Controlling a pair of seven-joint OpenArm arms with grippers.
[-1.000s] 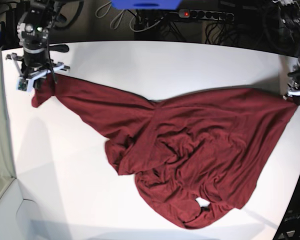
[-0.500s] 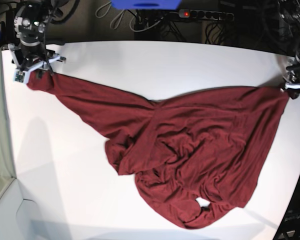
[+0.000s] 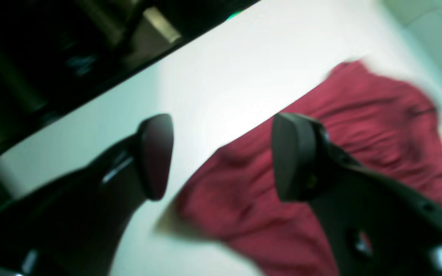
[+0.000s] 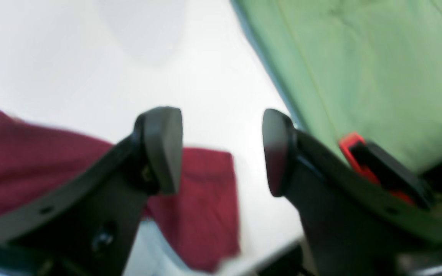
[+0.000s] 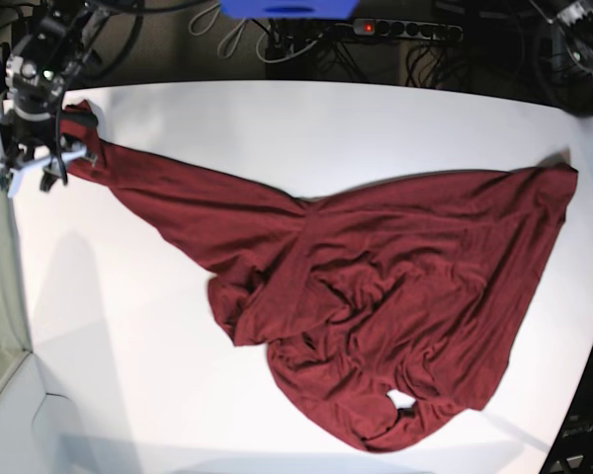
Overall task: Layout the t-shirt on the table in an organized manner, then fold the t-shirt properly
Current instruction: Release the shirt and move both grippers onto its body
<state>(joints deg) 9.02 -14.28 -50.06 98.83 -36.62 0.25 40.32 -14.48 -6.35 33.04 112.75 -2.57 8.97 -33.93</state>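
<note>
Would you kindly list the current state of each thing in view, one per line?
t-shirt: lying stretched wide across the table, wrinkled and bunched in the middle, not folded, held by neither gripper.
table: bearing the shirt.
left gripper: open, nothing between its jaws.
right gripper: open, nothing between its jaws.

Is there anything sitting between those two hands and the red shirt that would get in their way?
Nothing visible does. The shirt lies alone on the white table. Both the left hand and the right hand are open at its far corners, with only bare tabletop between.
</note>
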